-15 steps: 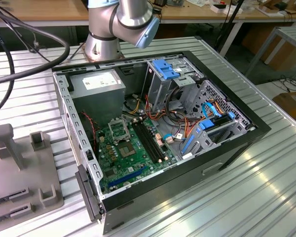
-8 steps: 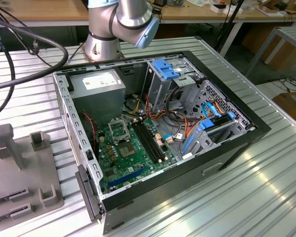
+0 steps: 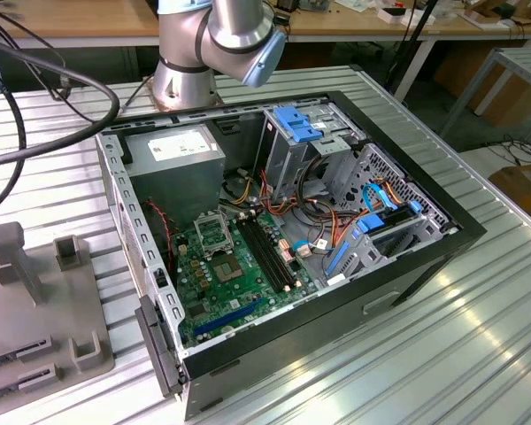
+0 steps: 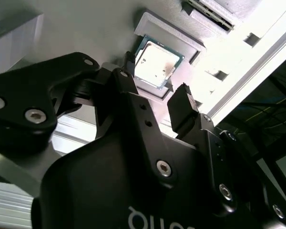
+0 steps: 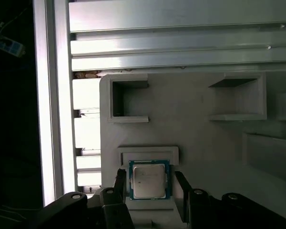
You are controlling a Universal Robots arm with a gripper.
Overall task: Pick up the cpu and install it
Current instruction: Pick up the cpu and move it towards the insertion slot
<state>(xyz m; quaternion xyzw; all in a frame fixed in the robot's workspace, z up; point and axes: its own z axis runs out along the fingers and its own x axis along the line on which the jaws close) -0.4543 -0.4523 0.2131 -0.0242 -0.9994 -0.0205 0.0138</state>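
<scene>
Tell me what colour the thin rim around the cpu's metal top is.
Bluish green, edging the cpu around its silver top plate; the first wrist view shows it best.

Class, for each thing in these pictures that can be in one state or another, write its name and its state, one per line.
cpu: lying flat in its recess on the holder tray, not gripped.
gripper: open, jaws apart on either side of the cpu.
computer case: on its side, side panel off, inside exposed.
processor socket: looks empty.

Ribbed aluminium table [image 3: 478, 354]; wooden workbench [image 3: 71, 22] behind; cardboard box [image 3: 527, 190] beside.
</scene>
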